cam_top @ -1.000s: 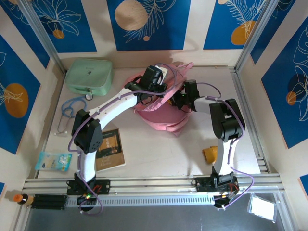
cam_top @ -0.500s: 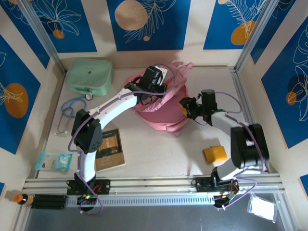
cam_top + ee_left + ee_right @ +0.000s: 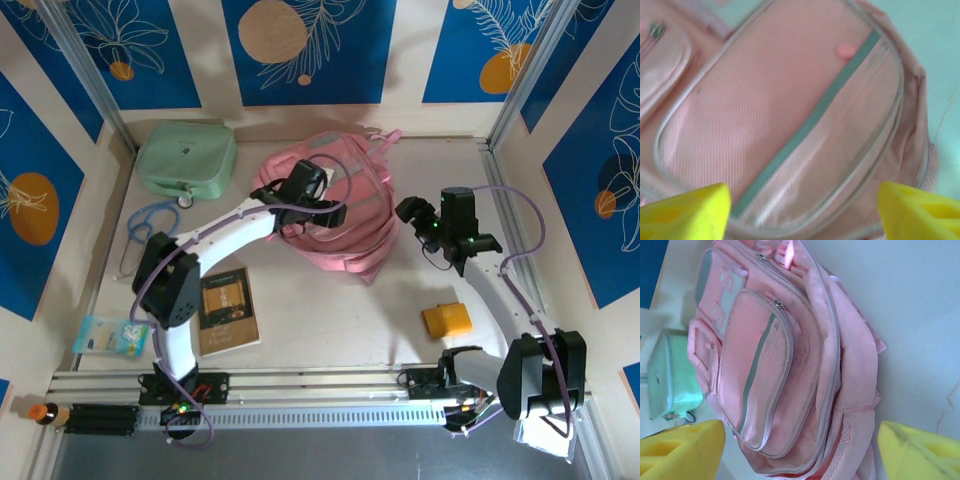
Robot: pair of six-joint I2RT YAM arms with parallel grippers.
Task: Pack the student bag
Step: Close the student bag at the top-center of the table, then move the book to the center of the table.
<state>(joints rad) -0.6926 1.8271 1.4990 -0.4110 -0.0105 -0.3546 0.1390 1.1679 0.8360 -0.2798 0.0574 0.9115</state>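
Fingertips (image 3: 685, 210) of the left gripper (image 3: 802, 200), yellow, spread wide at the lower corners of the left wrist view, nothing between them. Poised close over the student bag (image 3: 780, 110), above a rounded front pocket edged in pale piping and crossed by one grey-green stripe; whether touching the fabric, impossible to tell. Right gripper (image 3: 800, 440) likewise wide apart and empty, facing the bag from its right side, apart from it. Soft pink fabric throughout, slack and rumpled; several front pockets stacked one upon another, each with its own zip and small metal pull; grey patches on the pocket farthest from that camera; a patch of mesh low on the near side. From above, lying flat at the rear middle of the table (image 3: 330, 310), pockets upward, pink straps trailing toward the back wall. Mint-green case (image 3: 185, 158) near the bag's left, in the rear left corner. Blue stethoscope (image 3: 140, 225) in front of that case. Brown book (image 3: 228, 310) and small blue packet (image 3: 110, 335) by the left arm's base. Yellow block (image 3: 446, 320) near the right arm.
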